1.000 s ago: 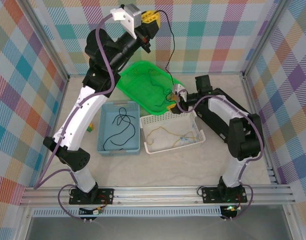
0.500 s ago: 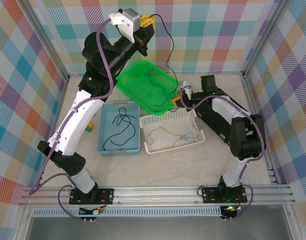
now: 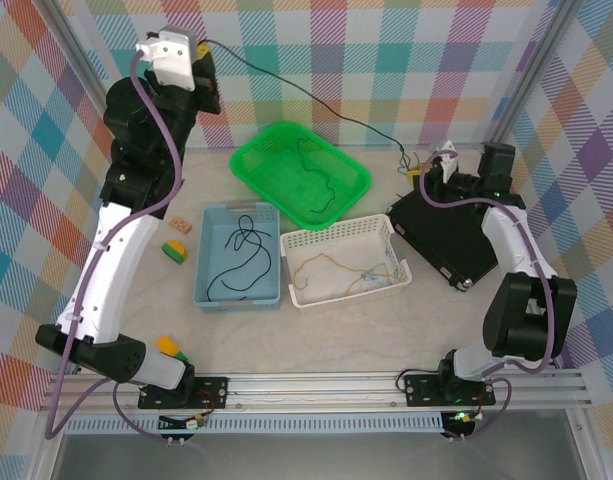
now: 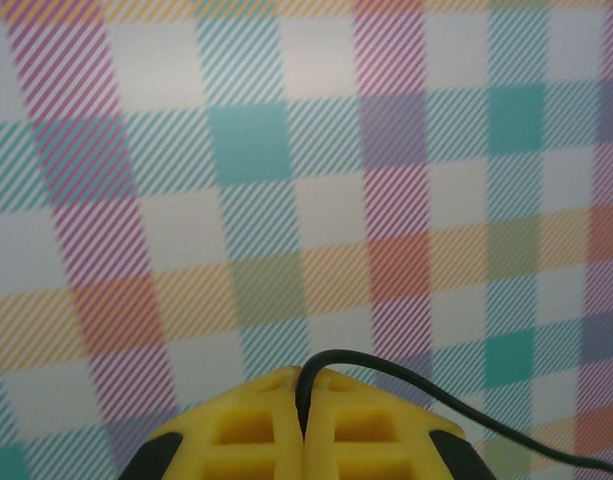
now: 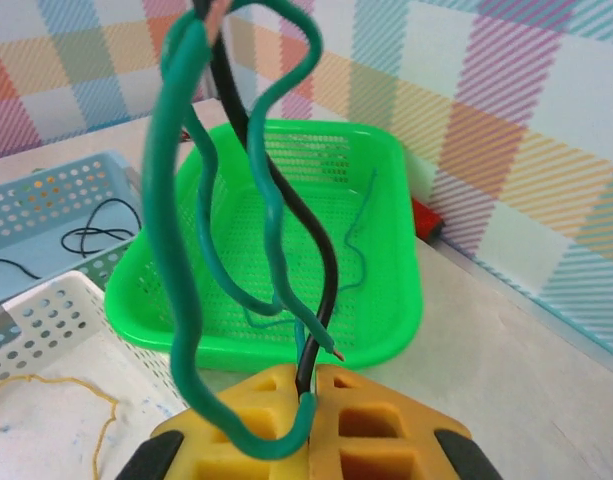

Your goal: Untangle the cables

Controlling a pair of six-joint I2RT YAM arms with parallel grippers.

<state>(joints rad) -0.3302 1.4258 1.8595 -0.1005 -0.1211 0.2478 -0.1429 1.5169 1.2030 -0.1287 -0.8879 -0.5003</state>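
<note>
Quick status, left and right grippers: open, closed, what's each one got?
Left gripper: closed on the black cable.
Right gripper: closed on the black cable and a green cable.

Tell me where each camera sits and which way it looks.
Top: above and behind, looking down at the table; left arm and right arm show.
Left wrist: faces the wall; left gripper shut on a black cable.
Right wrist: faces the basket; right gripper shut on cables.
Shared: top and right wrist both show the basket.
</note>
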